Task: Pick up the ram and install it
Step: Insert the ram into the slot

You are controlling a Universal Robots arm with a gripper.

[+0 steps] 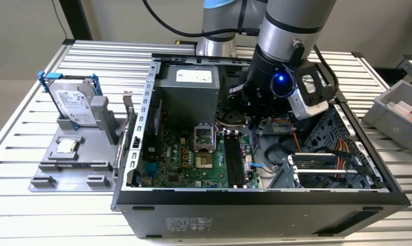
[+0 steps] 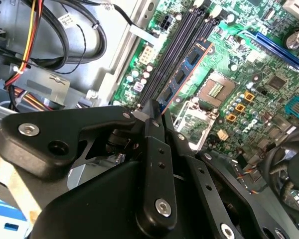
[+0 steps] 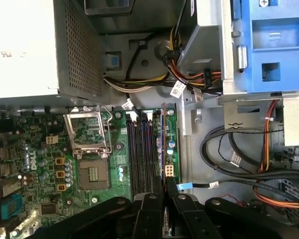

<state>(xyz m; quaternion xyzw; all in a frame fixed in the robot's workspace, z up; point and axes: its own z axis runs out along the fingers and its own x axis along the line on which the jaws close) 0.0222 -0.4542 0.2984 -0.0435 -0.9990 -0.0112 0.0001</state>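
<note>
So the ram (image 2: 182,79) is a thin flat blue-green stick with dark chips along it, standing on edge over the long black slots (image 2: 172,55) on the green motherboard (image 2: 239,64). In the second wrist view the matte black fingers (image 2: 150,115) are pinched shut on its near end; in the first wrist view you just see the stick edge-on as a thin line (image 3: 164,144) running up from the gripper (image 3: 165,186).

The first wrist view also catches the empty square CPU socket (image 3: 92,174) with its shiny metal frame, the perforated grey power supply (image 3: 77,50) and a bright blue plastic drive bay (image 3: 276,45), plus bundles of yellow, red and black wires.

The exterior view has the big picture: the gripper (image 1: 255,123) dipped into the open black PC case (image 1: 260,215), which lies on a ribbed aluminium bench (image 1: 48,215). At 9 o'clock from the case sits a grey holder (image 1: 76,164) with a silver hard drive (image 1: 76,105) in a blue frame and a small square silver chip (image 1: 66,146). Labels are there but I can't read them.
</note>
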